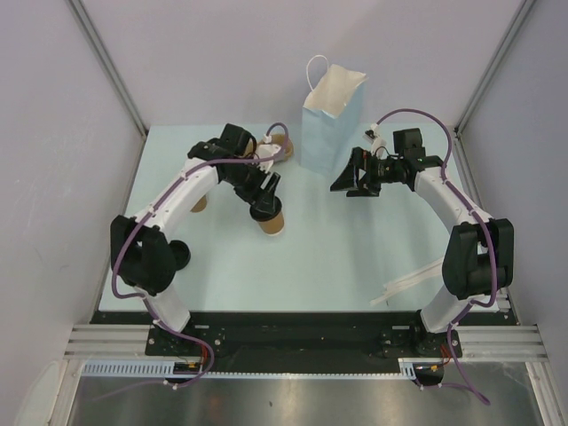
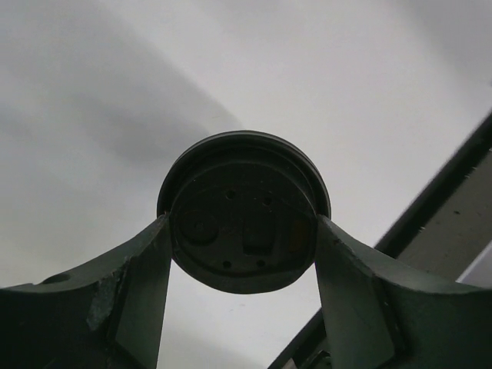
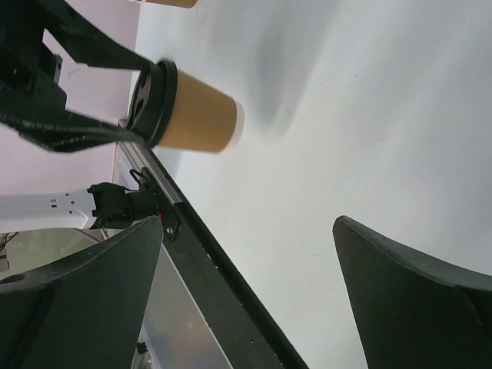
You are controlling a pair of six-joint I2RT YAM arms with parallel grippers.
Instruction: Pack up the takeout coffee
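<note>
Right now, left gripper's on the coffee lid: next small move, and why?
Probably lift the takeout coffee straight up a little. The left gripper is closed on both sides of its lid, so the grip looks set, and the blue paper bag stands upright with its open mouth well above the cup. The right gripper is open and empty.

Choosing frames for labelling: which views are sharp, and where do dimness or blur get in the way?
Top external: evenly lit, sharp, only soft shadows on the table. Left wrist: cup lid dim and backlit; left fingers soft. Right wrist: cup sharp with a faint shadow; right fingers dark, blurred.
</note>
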